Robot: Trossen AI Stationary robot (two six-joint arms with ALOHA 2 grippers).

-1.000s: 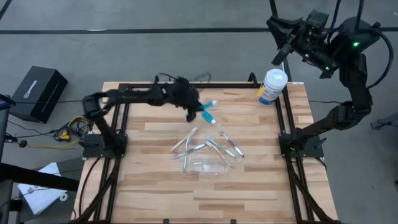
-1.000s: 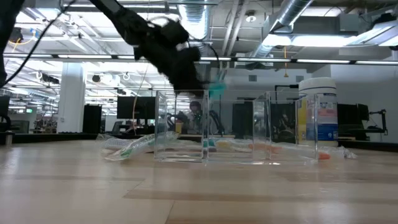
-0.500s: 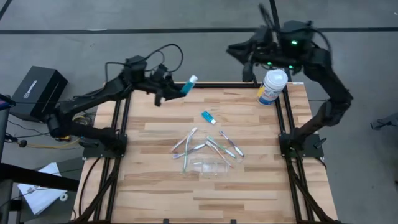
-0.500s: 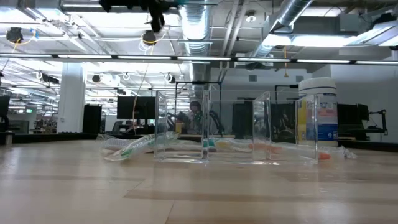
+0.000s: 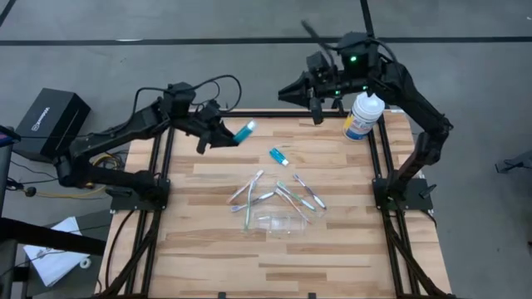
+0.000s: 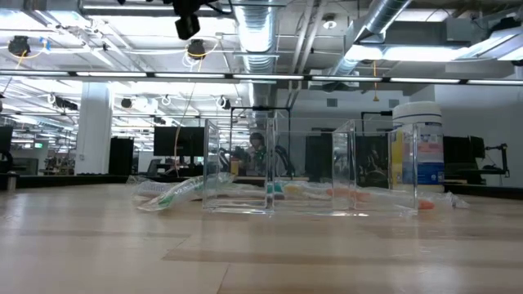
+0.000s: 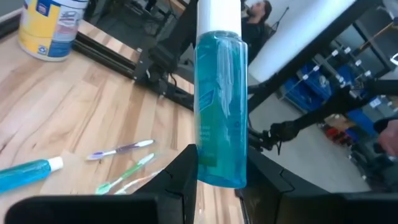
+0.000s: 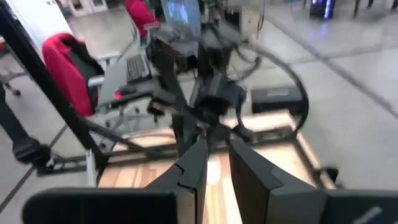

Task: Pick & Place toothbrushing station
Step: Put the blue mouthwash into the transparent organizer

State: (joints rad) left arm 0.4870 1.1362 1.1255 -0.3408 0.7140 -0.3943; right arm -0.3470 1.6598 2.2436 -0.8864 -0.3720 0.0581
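Carry step in hand: left gripper [image 5: 226, 134] clamps one small bottle of blue-green liquid, held aloft well back and left of the clear container [image 5: 281, 223]. Second bottle [image 5: 278, 156] lies behind that container. Right gripper [image 5: 316, 98], fingers nearly closed on nothing, moves toward the held bottle from farther back. Next, probably: pass the bottle to the right gripper.

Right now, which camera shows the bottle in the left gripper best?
The left wrist view: the bottle fills it, clamped between the fingers. The high view shows it small; the low and right wrist views miss it.
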